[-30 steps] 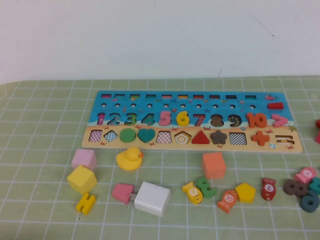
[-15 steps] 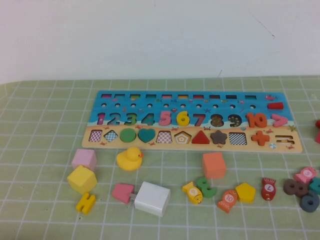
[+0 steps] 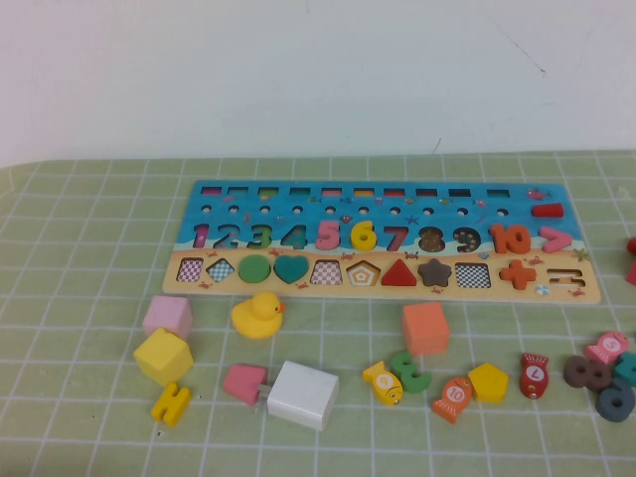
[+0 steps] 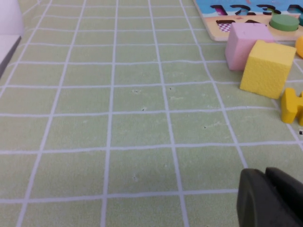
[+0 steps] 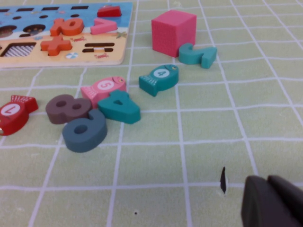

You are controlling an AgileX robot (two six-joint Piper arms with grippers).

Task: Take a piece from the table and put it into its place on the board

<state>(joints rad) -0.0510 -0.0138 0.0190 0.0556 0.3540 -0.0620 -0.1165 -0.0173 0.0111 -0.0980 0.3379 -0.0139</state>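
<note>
The long board (image 3: 388, 286) lies across the back of the green checked mat, blue above and tan below. The bright yellow numeral 6, the piece (image 3: 364, 236), sits in the board's numeral row between the pink 5 and the 7. Neither arm shows in the high view. My left gripper (image 4: 265, 173) hovers low over bare mat, shut and empty, well short of the yellow cube (image 4: 267, 66) and the board's corner (image 4: 213, 29). My right gripper (image 5: 267, 180) is also shut and empty over the mat, near the loose numerals at the board's right end (image 5: 47, 59).
In front of the board lie a yellow duck (image 3: 258, 315), pink cube (image 3: 167, 316), yellow H piece (image 3: 171, 403), white block (image 3: 303, 395), orange cube (image 3: 425, 328), yellow fish (image 3: 384, 383) and red fish (image 3: 534, 375). A magenta cube (image 5: 173, 30) and teal pieces sit at the right.
</note>
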